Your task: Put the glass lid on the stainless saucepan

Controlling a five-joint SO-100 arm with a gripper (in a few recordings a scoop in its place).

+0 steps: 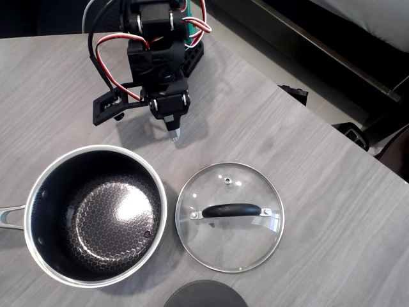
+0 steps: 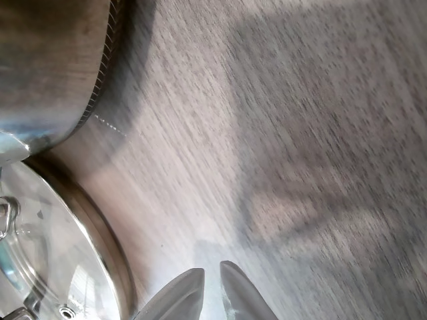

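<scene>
I am holding my end effector (image 1: pixel 174 133) over the grey wood-grain surface (image 1: pixel 275 128), its tips pointing down at a bare patch, and in the wrist view my end effector (image 2: pixel 212 293) is showing two pale fingers (image 2: pixel 183 293) nearly together with only a thin gap between them and nothing held. In the overhead view the lid (image 1: pixel 230 216) is lying flat on the surface below my end effector and a little to its right, apart from it, with its black handle (image 1: pixel 231 210) up and a small vent hole (image 1: pixel 227 180) on the side nearest me. The saucepan (image 1: pixel 96 214) is sitting below and to the left of my end effector, open side up, its dark honeycomb inside showing and its steel handle (image 1: pixel 11 214) reaching toward the left edge. Lid and saucepan are resting just beside each other. In the wrist view the lid's rim (image 2: pixel 100 233) is curving past to the left of my fingers, and the saucepan's steel wall (image 2: pixel 47 67) is filling the upper left corner. A dark round disc (image 1: pixel 206 294) is lying farther below, at the bottom edge of the overhead view.
</scene>
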